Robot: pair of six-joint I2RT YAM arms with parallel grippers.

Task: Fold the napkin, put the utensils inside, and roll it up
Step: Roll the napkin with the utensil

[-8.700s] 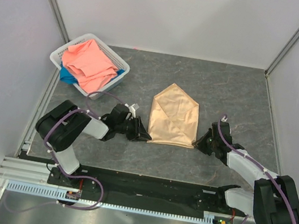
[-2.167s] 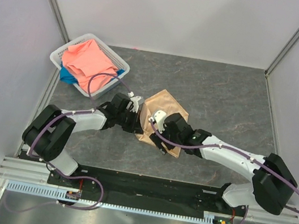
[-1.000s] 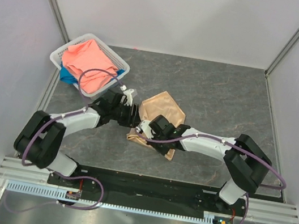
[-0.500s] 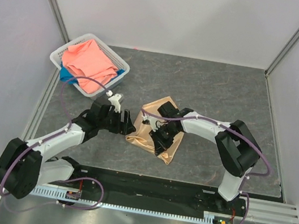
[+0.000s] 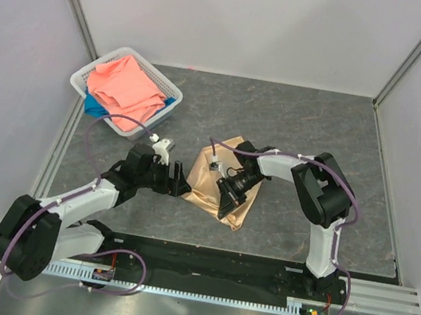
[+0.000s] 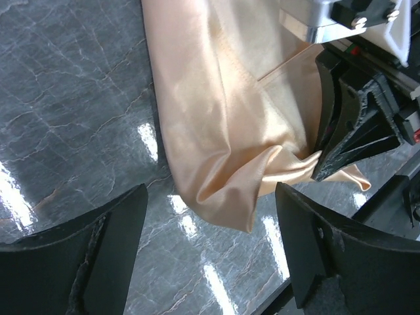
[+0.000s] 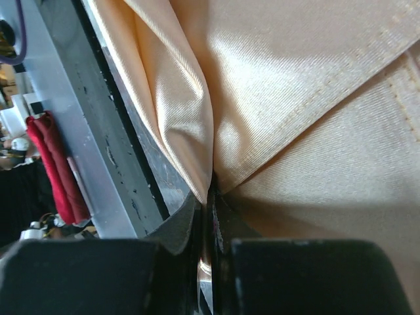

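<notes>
The peach-gold satin napkin [image 5: 209, 175] lies folded and rumpled in the middle of the grey table. My right gripper [image 5: 226, 199] reaches over it from the right and is shut on a fold of it; in the right wrist view the cloth [image 7: 295, 85] is pinched between the closed fingers [image 7: 211, 197]. My left gripper [image 5: 180, 185] stands open just left of the napkin's left edge, holding nothing. In the left wrist view the napkin's lower corner [image 6: 223, 197] hangs between the wide-apart fingers [image 6: 210, 197], and the right gripper [image 6: 351, 131] sits on the cloth. The utensils are hidden or out of view.
A white basket [image 5: 83, 77] stands at the back left, holding a coral-pink cloth [image 5: 125, 88] over a blue cloth [image 5: 93, 108]. Grey walls close in the table on three sides. The black rail [image 5: 201, 259] with the arm bases runs along the near edge.
My left gripper has let go, opened wide and drawn back to the left of the napkin. The right gripper stays shut on the fold and has shifted left, dragging the cloth with it.
</notes>
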